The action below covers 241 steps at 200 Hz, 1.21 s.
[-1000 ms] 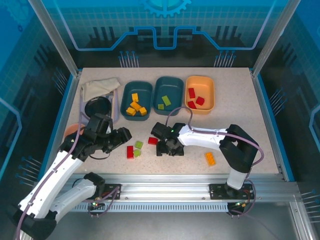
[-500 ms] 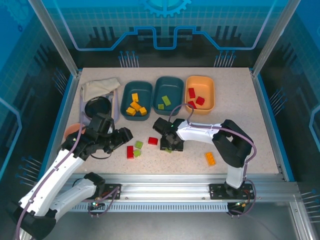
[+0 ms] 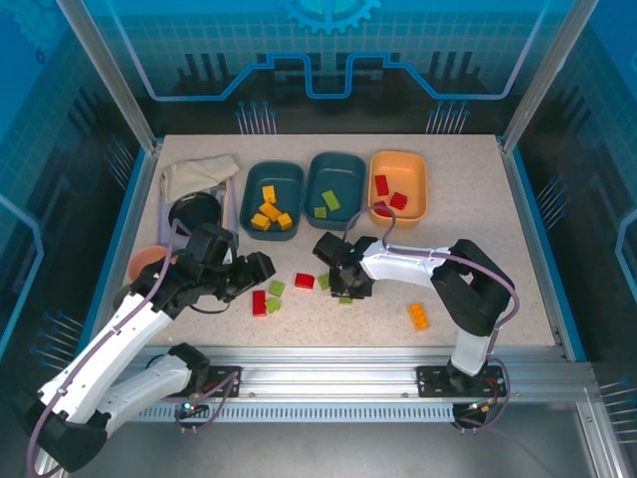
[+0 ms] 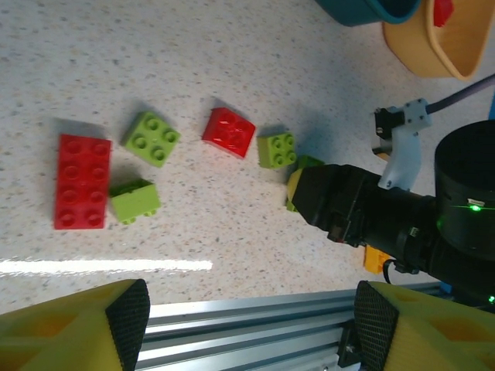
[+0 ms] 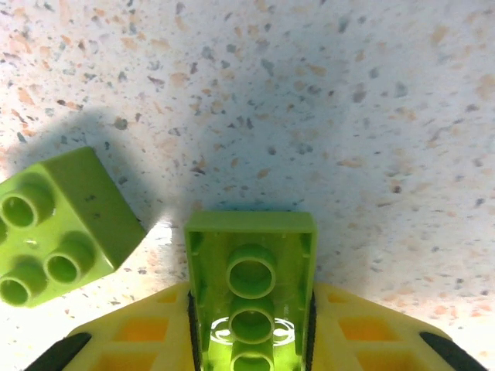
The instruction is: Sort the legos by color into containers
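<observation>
Over the speckled table point(image 3: 498, 229) | an oblong green brick point(image 5: 251, 270), hollow underside showing, is clamped by the right gripper point(image 5: 251, 340) | the left gripper point(image 3: 257, 269) is held open, empty | in three smooth rounded tubs point(image 3: 284, 179), four yellow, two green, three red bricks point(image 3: 267, 211) are counted.

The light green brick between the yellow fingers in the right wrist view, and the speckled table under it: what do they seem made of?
The light green brick looks like glossy moulded plastic: hollow underside with tubes, a small glint. The speckled table looks like matte stone-like composite or laminate, from its flecks.
</observation>
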### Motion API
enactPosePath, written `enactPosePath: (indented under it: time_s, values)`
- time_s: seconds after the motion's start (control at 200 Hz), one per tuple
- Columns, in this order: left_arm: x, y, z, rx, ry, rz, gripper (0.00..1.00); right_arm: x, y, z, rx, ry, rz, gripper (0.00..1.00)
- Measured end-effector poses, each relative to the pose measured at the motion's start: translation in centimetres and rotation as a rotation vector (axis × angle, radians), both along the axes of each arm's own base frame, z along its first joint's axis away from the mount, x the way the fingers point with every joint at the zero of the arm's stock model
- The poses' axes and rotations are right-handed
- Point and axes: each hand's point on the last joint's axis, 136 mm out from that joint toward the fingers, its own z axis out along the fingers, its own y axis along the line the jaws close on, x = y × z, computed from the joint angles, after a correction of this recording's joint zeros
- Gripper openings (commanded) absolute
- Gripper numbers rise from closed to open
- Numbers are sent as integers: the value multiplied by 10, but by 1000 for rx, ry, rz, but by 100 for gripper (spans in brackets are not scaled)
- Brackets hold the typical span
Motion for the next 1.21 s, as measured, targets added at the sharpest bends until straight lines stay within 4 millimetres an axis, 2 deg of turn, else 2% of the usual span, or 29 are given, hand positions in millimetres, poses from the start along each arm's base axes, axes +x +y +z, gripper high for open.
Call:
enactPosePath:
  time_s: [0.115, 0.26, 0.365, 0.455, 0.555, 0.655, 0.765, 0.895, 1.01, 1.205]
  values:
    - [3, -13, -1, -28, 3, -38, 74, 3, -8, 16, -12, -37, 21, 30]
    - [16, -24, 0, -29, 17, -49, 75, 17, -17, 62, 8, -134, 54, 29]
    - [37, -34, 17, -39, 3, -43, 75, 46, -17, 102, 39, -230, 72, 29]
    - [61, -39, 33, -71, -29, -21, 75, 80, -10, 133, 64, -306, 97, 29]
    - [88, -35, 41, -100, -43, 25, 75, 120, -1, 151, 74, -360, 115, 29]
    - [116, -25, 40, -111, -36, 78, 75, 161, 8, 146, 62, -369, 127, 28]
    - [139, -19, 39, -108, -32, 111, 75, 203, 13, 124, 29, -353, 127, 27]
    - [152, -21, 39, -111, -35, 113, 75, 234, 13, 95, -20, -298, 99, 29]
    - [154, -22, 39, -114, -36, 111, 75, 246, 12, 75, -51, -256, 48, 30]
    - [154, -23, 36, -118, -35, 112, 75, 240, 0, 48, -88, -161, -68, 30]
